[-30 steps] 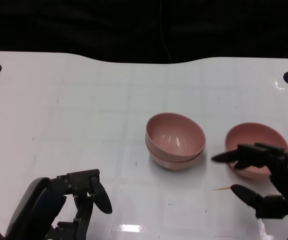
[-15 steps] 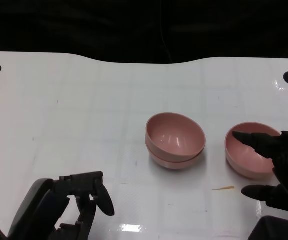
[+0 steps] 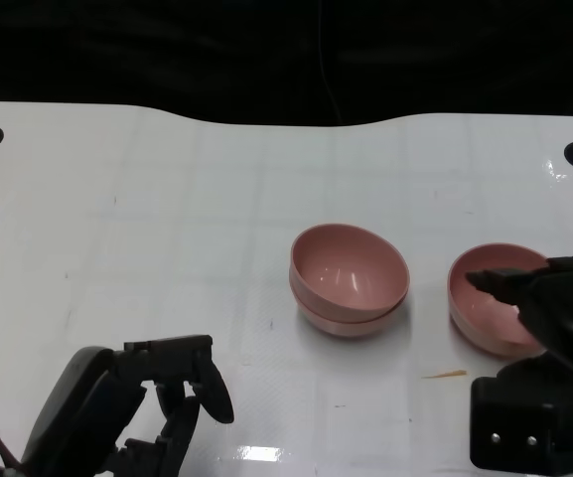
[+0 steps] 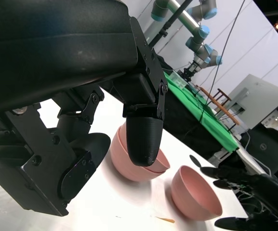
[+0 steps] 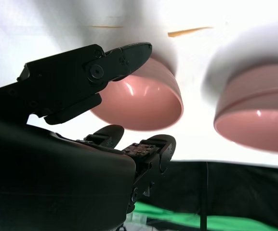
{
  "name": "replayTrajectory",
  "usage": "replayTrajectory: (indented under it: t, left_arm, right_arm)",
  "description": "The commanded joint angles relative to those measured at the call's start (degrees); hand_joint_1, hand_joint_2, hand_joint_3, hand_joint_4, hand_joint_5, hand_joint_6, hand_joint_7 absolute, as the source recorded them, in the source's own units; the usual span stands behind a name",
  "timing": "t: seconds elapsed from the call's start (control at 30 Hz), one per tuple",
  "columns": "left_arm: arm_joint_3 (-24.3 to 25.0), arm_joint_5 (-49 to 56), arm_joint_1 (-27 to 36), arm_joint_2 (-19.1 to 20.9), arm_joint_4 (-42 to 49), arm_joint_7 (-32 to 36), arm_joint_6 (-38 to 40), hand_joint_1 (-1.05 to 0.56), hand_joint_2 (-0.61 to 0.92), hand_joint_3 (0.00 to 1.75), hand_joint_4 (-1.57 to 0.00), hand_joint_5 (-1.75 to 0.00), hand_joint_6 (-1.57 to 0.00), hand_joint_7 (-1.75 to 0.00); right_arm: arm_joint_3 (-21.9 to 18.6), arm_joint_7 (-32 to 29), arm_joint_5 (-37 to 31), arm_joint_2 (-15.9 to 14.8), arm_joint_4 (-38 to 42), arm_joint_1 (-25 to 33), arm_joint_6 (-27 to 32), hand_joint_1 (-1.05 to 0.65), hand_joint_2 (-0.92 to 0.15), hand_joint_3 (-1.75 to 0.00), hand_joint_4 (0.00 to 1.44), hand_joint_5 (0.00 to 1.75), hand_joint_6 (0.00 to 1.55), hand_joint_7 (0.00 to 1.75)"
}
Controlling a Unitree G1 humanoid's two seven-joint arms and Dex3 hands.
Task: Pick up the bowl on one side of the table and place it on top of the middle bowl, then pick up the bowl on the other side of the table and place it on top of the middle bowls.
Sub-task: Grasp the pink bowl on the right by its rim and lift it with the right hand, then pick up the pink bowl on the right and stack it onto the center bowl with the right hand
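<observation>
Pink plastic stacked bowls mid white counter; single pink bowl just right of them. Our right hand spread over its rim, no grip yet. Left hand empty, fingers closed. Next we clamp rim, lift, stack.

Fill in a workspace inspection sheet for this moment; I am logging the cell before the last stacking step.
Surface: white table, glossy, with a dark round mark near each far corner.
Job's things: stacked bowls, two pink bowls nested at the middle; single bowl, pink, upright, apart from the stack on the robot's right.
Clutter: a thin yellowish sliver on the table near the single bowl.
Hands: left hand low over the near table, holding nothing; right hand with fingers spread about the single bowl's rim, not clearly gripping.
Cables: one dark cable hanging beyond the table.
Surroundings: black backdrop; robot arms and a green-topped table beyond.
</observation>
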Motion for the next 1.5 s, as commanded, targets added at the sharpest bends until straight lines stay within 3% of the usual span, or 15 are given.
replayTrajectory:
  t: [0.03, 0.27, 0.43, 0.47, 0.53, 0.57, 0.67, 0.73, 0.77, 0.83, 0.97, 1.17, 1.27, 1.37, 1.5]
  left_arm:
    - [0.27, 0.02, 0.41, 0.53, -0.48, 0.07, -0.24, 0.04, 0.2, 1.6, -0.92, -1.64, -0.89, -1.39]
    - [0.12, 0.6, 0.29, 0.59, -0.53, 0.05, -0.06, 0.04, 0.2, 1.6, -0.92, -1.63, -0.88, -1.38]
    - [0.15, 1.05, 0.41, 0.63, -0.87, 0.05, 0.29, 0.04, 0.21, 1.58, -0.92, -1.63, -0.88, -1.37]
    - [0.15, 1.05, 0.38, 0.66, -0.85, 0.0, 0.3, 0.04, 0.21, 1.58, -0.92, -1.63, -0.88, -1.37]
    - [0.16, 1.05, 0.36, 0.72, -0.9, -0.12, 0.4, 0.04, 0.21, 1.58, -0.92, -1.63, -0.88, -1.37]
    - [0.14, 1.0, 0.32, 0.8, -0.85, -0.2, 0.32, 0.04, 0.21, 1.58, -0.92, -1.63, -0.88, -1.37]
    - [0.09, 0.94, 0.22, 0.92, -0.72, -0.33, 0.19, 0.05, 0.21, 1.57, -0.92, -1.64, -0.88, -1.37]
    - [0.03, 0.87, 0.13, 0.9, -0.51, -0.32, 0.05, 0.06, 0.21, 1.57, -0.92, -1.64, -0.88, -1.37]
    - [-0.01, 0.92, 0.06, 0.86, -0.43, -0.28, 0.01, 0.06, 0.21, 1.57, -0.92, -1.64, -0.88, -1.36]
    - [-0.09, 1.03, -0.04, 0.8, -0.39, -0.24, 0.04, 0.06, 0.21, 1.57, -0.92, -1.63, -0.88, -1.36]
    - [-0.19, 1.4, -0.2, 0.74, -0.27, -0.11, 0.24, 0.05, 0.22, 1.57, -0.92, -1.63, -0.88, -1.36]
    - [-0.1, 1.65, -0.38, 0.88, 0.06, -0.17, 0.1, 0.05, 0.21, 1.58, -0.92, -1.64, -0.88, -1.36]
    - [-0.06, 1.56, -0.33, 0.97, 0.14, -0.26, 0.03, 0.06, 0.2, 1.58, -0.92, -1.64, -0.88, -1.36]
    - [0.01, 1.9, -0.32, 1.11, 0.28, -0.06, -0.28, 0.06, 0.2, 1.57, -0.92, -1.64, -0.88, -1.35]
    - [0.03, 1.96, -0.35, 1.15, 0.47, -0.01, -0.33, 0.06, 0.2, 1.57, -0.92, -1.64, -0.88, -1.35]
  right_arm:
    - [1.9, 0.14, -0.06, -0.87, 5.48, -3.41, 0.75, -0.47, -0.87, 0.0, 0.31, 0.31, 0.37, 0.03]
    - [6.57, -2.46, -0.6, -1.29, 17.1, -9.36, 0.05, -0.46, -0.91, -0.01, 0.54, 0.21, 0.47, 0.02]
    - [8.24, -4.99, 1.41, -0.96, 23.33, -12.25, -1.69, -0.4, -0.92, -0.12, 0.91, 0.37, 0.68, 0.08]
    - [8.41, -7.54, 1.31, -0.95, 24.45, -12.4, -2.4, -0.38, -0.92, -0.11, 0.93, 0.47, 0.7, 0.08]
    - [8.87, -13.58, 0.82, -1.19, 26.73, -12.67, -4.38, -0.31, -0.91, -0.07, 0.84, 1.08, 0.82, 0.06]
    - [9.11, -18.33, 0.44, -1.42, 28.42, -12.82, -6.28, -0.28, -0.89, -0.05, 0.87, 1.23, 0.89, 0.07]
    - [9.48, -27.65, 1.03, -2.33, 32.62, -13.62, -12.21, -0.2, -0.89, -0.01, 0.86, 1.62, 1.15, 0.1]
    - [9.45, -30.44, 1.7, -2.75, 33.95, -14.1, -14.8, -0.17, -0.89, -0.01, 0.87, 1.72, 1.29, 0.16]
    - [9.37, -31.31, 1.9, -2.87, 34.13, -14.23, -15.5, -0.16, -0.9, -0.01, 0.87, 1.73, 1.3, 0.22]
    - [9.19, -32.77, 2.14, -3.08, 34.06, -14.34, -16.44, -0.16, -0.92, -0.03, 0.87, 1.74, 1.03, 0.86]
    - [7.8, -38.0, 3.23, -3.55, 31.66, -13.72, -19.4, -0.14, -0.9, -0.02, 0.92, 1.75, 0.8, 1.4]
    - [5.81, -43.27, 4.98, -3.47, 27.47, -12.97, -22.42, -0.08, -0.87, -0.02, 0.96, 1.75, 0.75, 1.68]
    - [5.0, -44.3, 6.93, -3.16, 26.08, -12.97, -25.25, -0.06, -0.87, -0.04, 0.97, 1.75, 0.78, 1.67]
    - [4.66, -44.68, 9.77, -2.7, 25.5, -13.52, -29.53, -0.06, -0.31, -1.17, 1.0, 1.75, 0.84, 1.62]
    - [4.68, -42.15, 13.89, -1.92, 25.1, -14.74, -33.77, -0.07, -0.19, -1.41, 1.02, 1.75, 0.84, 1.63]
